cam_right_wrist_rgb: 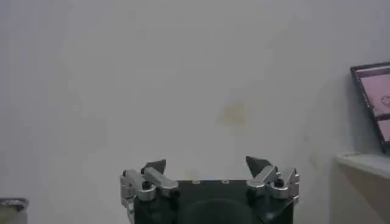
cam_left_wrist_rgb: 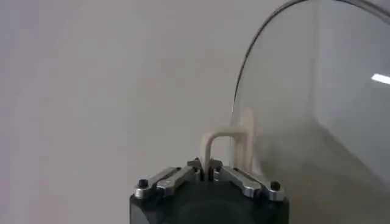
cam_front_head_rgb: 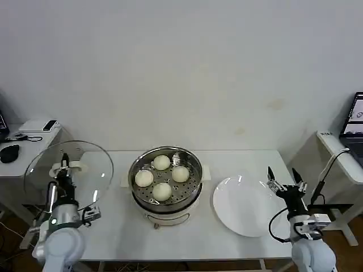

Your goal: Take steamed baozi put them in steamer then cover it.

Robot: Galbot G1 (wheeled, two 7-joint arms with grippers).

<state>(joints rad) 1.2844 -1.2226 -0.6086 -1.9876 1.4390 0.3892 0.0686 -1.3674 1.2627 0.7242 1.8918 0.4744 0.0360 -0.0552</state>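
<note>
The steamer stands uncovered at the middle of the table, with several cream-white baozi on its perforated tray. My left gripper is up at the table's left end, shut on the cream handle of the glass cover. It holds the cover on edge in the air, left of the steamer. In the left wrist view the cover stands beside the gripper. My right gripper is raised over the right edge of the plate, open with nothing in it; the right wrist view shows the gripper facing the wall.
A flat white plate lies right of the steamer on the white table. A side table with a mouse and small devices stands at the left. A stand with a laptop and cables is at the right.
</note>
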